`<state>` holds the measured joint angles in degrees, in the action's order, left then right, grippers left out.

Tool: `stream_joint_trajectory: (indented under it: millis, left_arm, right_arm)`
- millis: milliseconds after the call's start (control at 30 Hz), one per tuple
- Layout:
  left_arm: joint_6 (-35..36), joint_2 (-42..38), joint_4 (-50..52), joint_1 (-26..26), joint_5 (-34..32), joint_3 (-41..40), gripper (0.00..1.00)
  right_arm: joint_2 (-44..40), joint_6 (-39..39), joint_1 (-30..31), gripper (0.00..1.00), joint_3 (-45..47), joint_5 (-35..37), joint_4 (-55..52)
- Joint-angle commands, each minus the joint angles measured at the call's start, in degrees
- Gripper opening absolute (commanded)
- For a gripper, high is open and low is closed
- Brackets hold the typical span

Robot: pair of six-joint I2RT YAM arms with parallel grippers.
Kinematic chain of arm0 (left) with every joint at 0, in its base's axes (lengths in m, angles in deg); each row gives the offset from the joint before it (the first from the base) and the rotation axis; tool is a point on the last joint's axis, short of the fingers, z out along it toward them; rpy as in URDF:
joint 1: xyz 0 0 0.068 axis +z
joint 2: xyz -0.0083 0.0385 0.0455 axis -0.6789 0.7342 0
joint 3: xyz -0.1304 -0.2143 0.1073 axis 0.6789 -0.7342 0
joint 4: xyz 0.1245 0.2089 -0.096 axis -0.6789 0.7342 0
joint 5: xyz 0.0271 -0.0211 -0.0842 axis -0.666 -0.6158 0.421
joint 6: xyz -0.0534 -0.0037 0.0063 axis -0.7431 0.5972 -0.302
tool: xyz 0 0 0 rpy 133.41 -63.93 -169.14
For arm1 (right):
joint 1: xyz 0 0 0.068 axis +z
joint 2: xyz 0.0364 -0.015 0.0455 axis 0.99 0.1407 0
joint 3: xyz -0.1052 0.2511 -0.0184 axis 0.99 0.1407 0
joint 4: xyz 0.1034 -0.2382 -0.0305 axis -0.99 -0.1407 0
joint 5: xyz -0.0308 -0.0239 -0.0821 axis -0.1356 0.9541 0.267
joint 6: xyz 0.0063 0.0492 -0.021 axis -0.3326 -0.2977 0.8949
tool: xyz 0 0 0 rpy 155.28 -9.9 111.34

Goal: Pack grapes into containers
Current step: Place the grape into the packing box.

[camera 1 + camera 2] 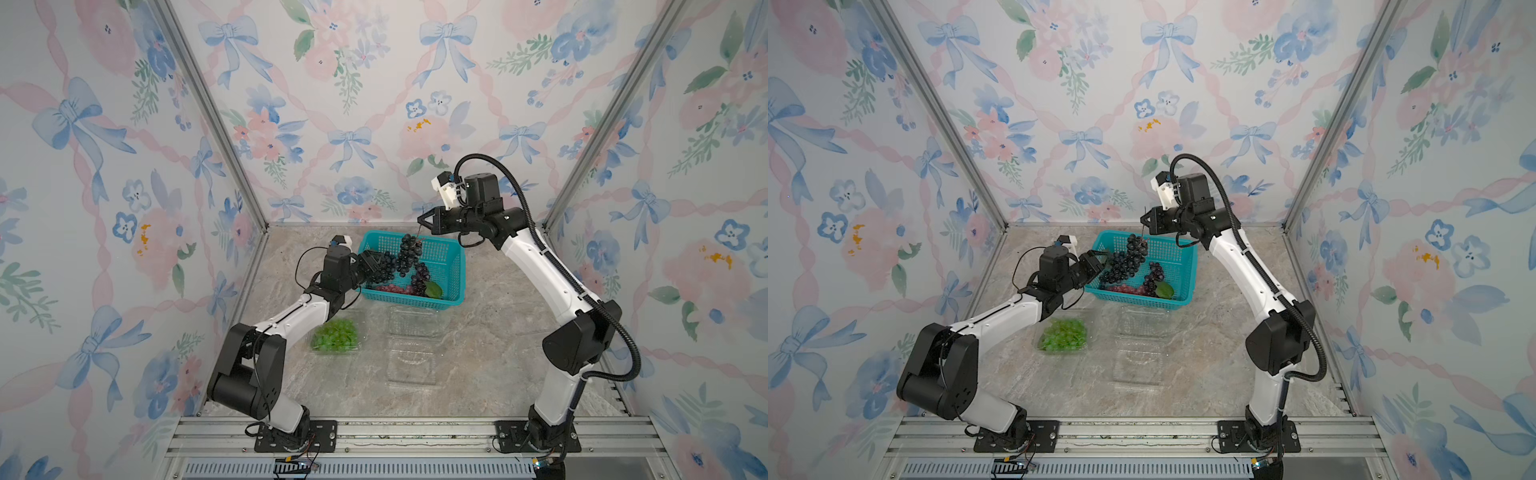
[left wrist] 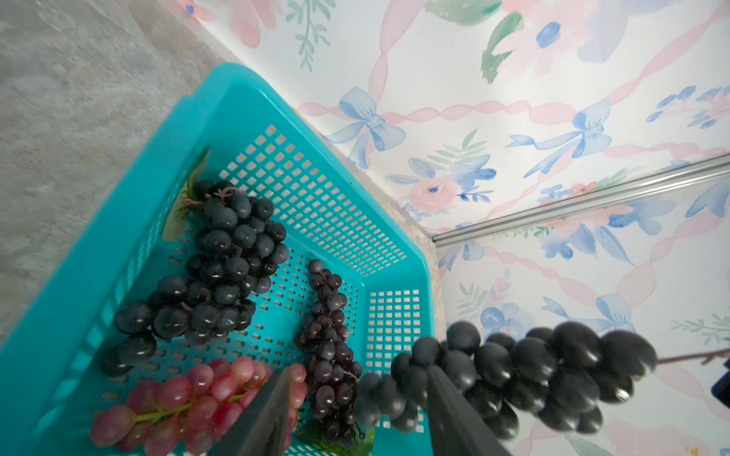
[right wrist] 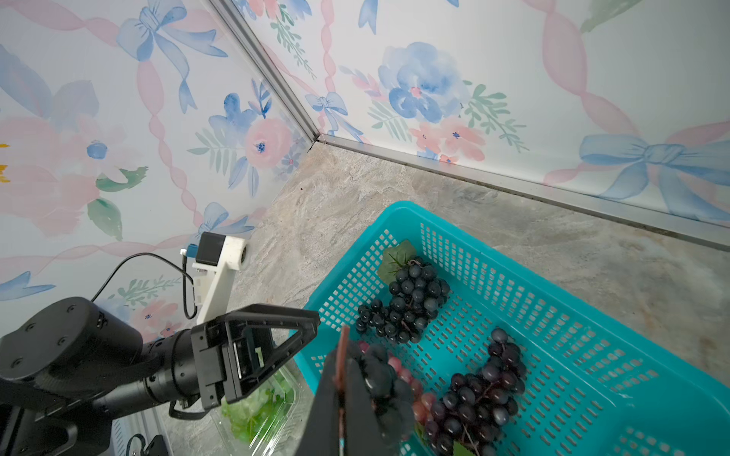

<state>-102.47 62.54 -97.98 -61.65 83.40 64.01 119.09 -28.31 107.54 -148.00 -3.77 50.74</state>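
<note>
My right gripper [image 1: 421, 220] [image 3: 343, 361] is shut on the brown stem [image 3: 343, 341] of a blue-black bunch of grapes [image 1: 408, 253] [image 1: 1136, 251]. The bunch hangs above the teal basket [image 1: 455, 272]. My left gripper [image 1: 374, 264] [image 2: 357, 371] stands open at the basket's left rim. The hanging bunch's lower end [image 2: 395, 391] is beyond its fingertips, with nothing between its fingers. Another blue-black bunch [image 2: 225, 268], a dark purple bunch [image 2: 330, 339] and a red bunch [image 2: 189, 398] lie in the basket. Green grapes fill one clear container [image 1: 336, 336] [image 1: 1064, 334]. An empty container [image 1: 411, 330] lies open.
The empty container's lid [image 1: 411, 365] lies flat toward the front. The basket stands near the back wall [image 1: 374, 124], with patterned side walls close by. The left forearm [image 1: 291, 318] passes over the container of green grapes. A metal rail [image 1: 395, 432] runs along the front.
</note>
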Motion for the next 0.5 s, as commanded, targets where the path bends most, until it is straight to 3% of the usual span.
stream_joint_trajectory:
  millis: [0,467]
  left_arm:
    - [-1.1,-2.7,-0.8,1.2,-1.5,-1.2,0.57]
    - [-0.7,-5.7,-0.5,3.0,-1.3,-1.9,0.58]
  right_arm:
    - [-4.1,-0.3,1.1,0.0,1.7,-0.9,-1.2]
    - [-19.5,-1.0,8.8,0.0,19.9,3.7,2.5]
